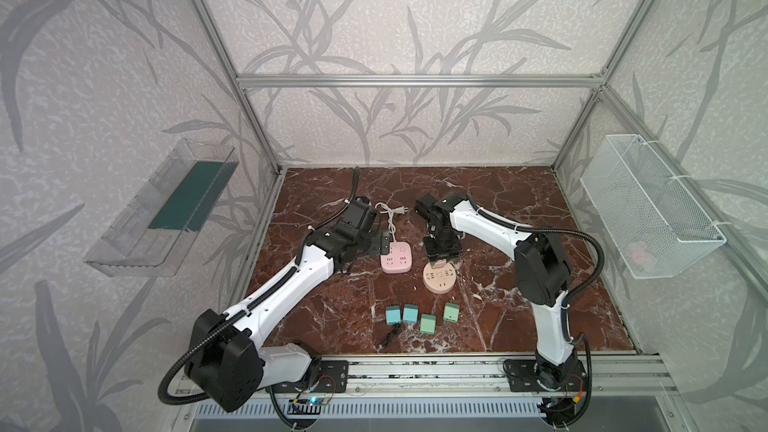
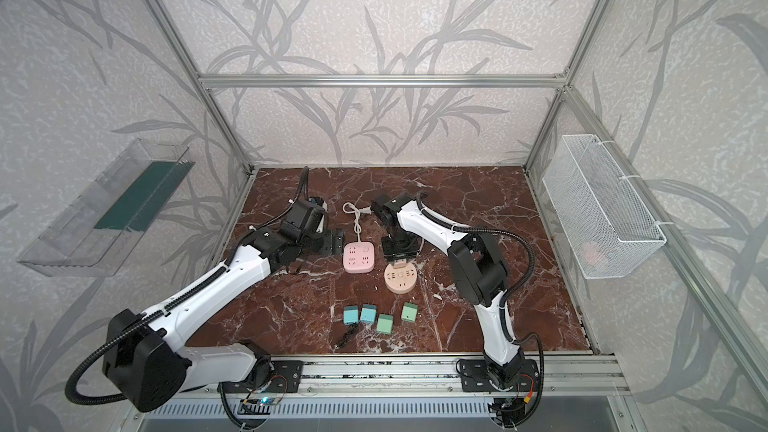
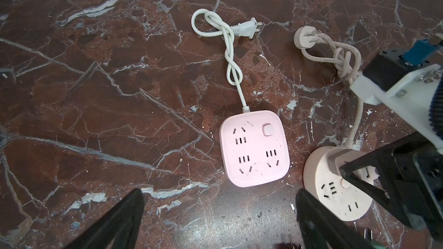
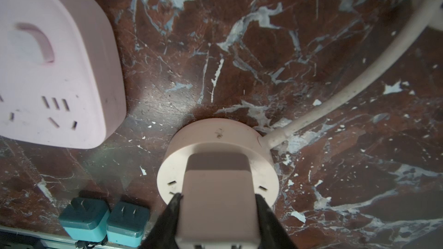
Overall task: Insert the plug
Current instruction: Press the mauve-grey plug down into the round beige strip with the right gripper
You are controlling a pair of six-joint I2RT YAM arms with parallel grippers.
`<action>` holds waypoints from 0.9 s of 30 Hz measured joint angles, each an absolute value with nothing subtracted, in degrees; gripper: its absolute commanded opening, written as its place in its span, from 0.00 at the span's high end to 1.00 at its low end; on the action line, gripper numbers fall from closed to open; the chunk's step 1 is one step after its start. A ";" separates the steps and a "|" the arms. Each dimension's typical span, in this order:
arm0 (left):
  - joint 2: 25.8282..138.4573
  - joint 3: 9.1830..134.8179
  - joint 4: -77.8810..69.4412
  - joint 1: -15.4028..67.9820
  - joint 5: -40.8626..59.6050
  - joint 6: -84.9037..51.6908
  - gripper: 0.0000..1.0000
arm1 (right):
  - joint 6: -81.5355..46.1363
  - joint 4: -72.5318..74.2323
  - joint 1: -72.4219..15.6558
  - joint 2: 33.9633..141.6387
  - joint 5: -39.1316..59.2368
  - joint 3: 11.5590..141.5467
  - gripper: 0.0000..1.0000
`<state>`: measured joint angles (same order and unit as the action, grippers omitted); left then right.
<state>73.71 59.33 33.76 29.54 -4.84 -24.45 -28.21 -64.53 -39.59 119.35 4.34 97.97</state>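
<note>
On veined marble [image 3: 96, 92], the right gripper [image 4: 218, 197] clamps a smooth boxy plug [image 4: 217, 183] atop the round socket [image 4: 215, 135]; the left gripper [image 3: 219, 194] gapes wide.

No legible text, none on pink power strip [image 3: 254, 148] or round socket [image 3: 321, 188]

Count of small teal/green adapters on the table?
4, in a row near the front edge, from the left arm's side: first teal adapter, second teal adapter, near green adapter, far green adapter. None looks hidden.
</note>
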 measured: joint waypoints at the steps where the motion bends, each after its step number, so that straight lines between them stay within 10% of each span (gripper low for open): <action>1: 73.71 59.33 33.76 29.54 -4.84 -24.47 0.03 | -28.14 -64.73 -39.59 119.50 4.34 98.21 1.00; 27: 75.77 59.00 32.49 29.50 -3.86 -24.47 0.03 | -26.15 -69.01 -38.63 125.12 6.70 103.28 1.00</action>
